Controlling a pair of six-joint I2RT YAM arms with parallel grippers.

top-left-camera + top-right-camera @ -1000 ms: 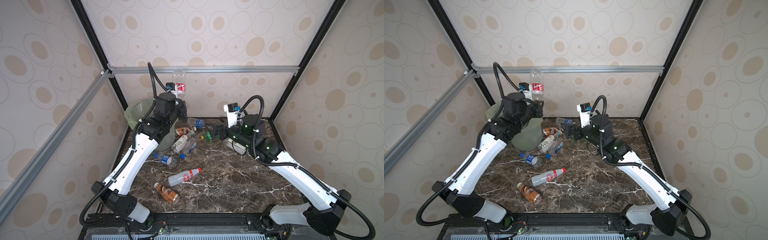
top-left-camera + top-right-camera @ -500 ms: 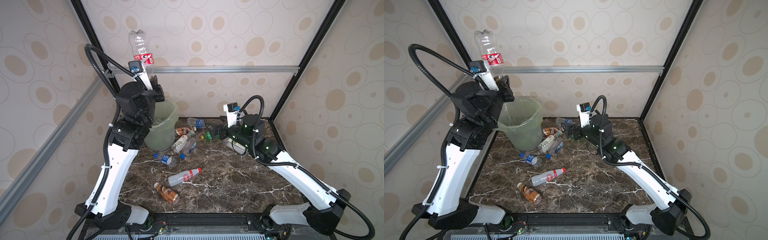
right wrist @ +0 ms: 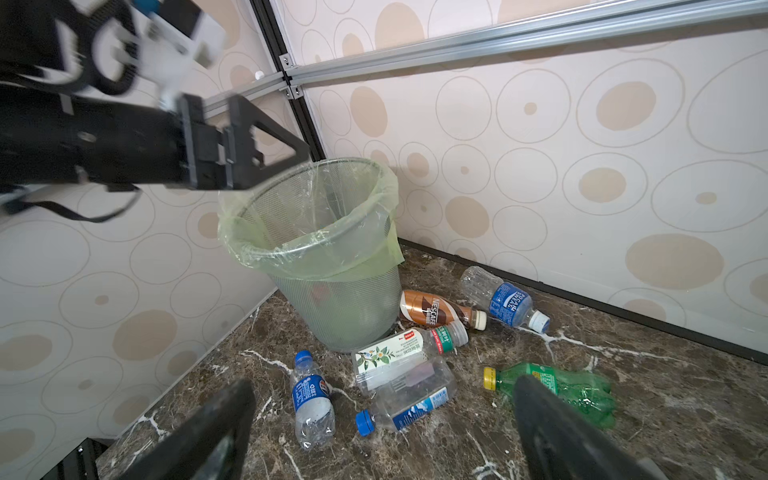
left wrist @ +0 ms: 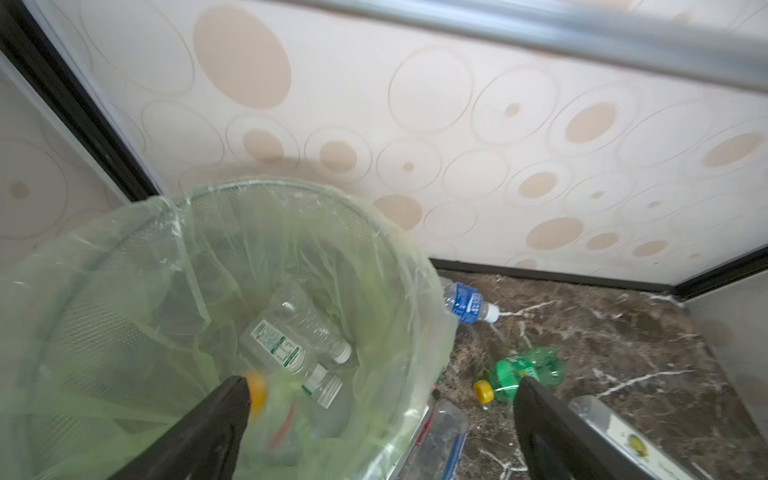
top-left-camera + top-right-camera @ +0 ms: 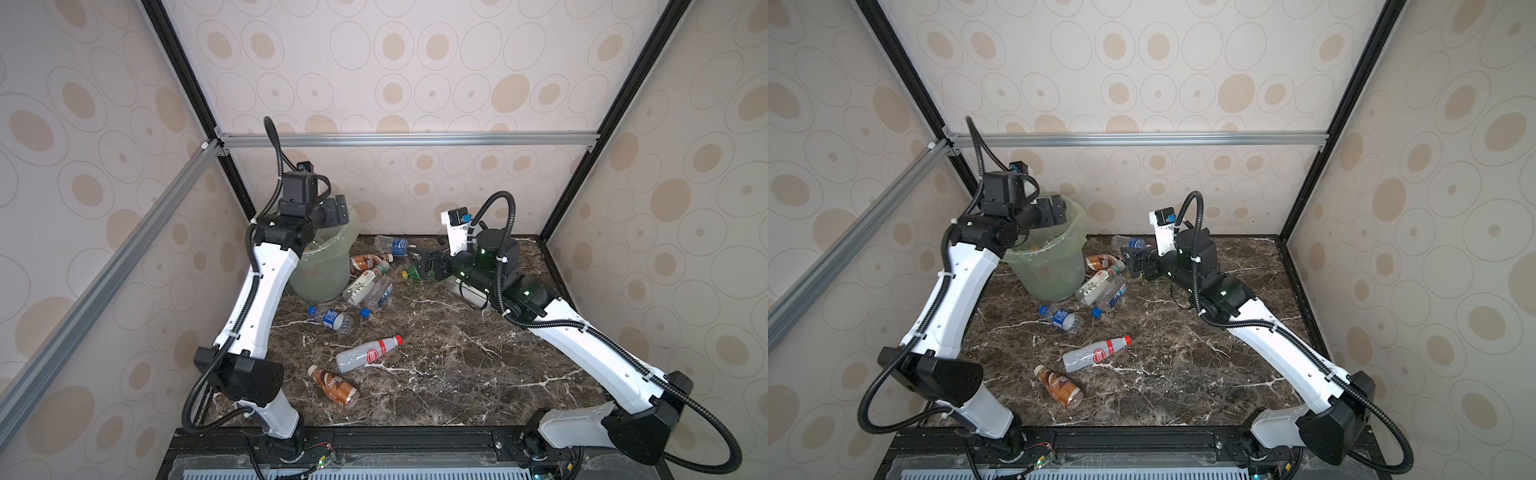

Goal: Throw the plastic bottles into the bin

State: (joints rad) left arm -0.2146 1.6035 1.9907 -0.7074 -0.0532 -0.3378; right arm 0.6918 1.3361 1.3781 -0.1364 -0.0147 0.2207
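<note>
Top views: my left gripper (image 5: 337, 211) hung over the bin (image 5: 328, 278), jaws wide, nothing between them. My right gripper (image 5: 430, 266) sat high over the table (image 5: 457, 374), jaws also apart and empty, with the green bottle (image 5: 413, 272) well below its tips. My read: early days, at least eight plastic bottles (image 5: 332, 320) lay outside the bin. Only these views caught the red-labelled bottle (image 5: 368, 355) and the brown bottle (image 5: 334, 384), both well behind my grippers, toward my bases.

Left wrist: below my left fingers (image 4: 224, 415), inside the bin, lay two clear white-capped bottles (image 4: 291, 345). That was the done part, and no other view showed it properly. A yellow-red blur sat beside one finger; I couldn't tell what.

Right wrist: ahead of my right gripper, the pile at the bin's foot read clearly: Nescafe bottle (image 3: 432, 311), Pocari bottle (image 3: 507, 301), white-labelled bottle (image 3: 390, 353), blue-capped bottle (image 3: 407, 409). The bin's contents were unreadable here. This view showed my left gripper side-on above the rim, empty.
</note>
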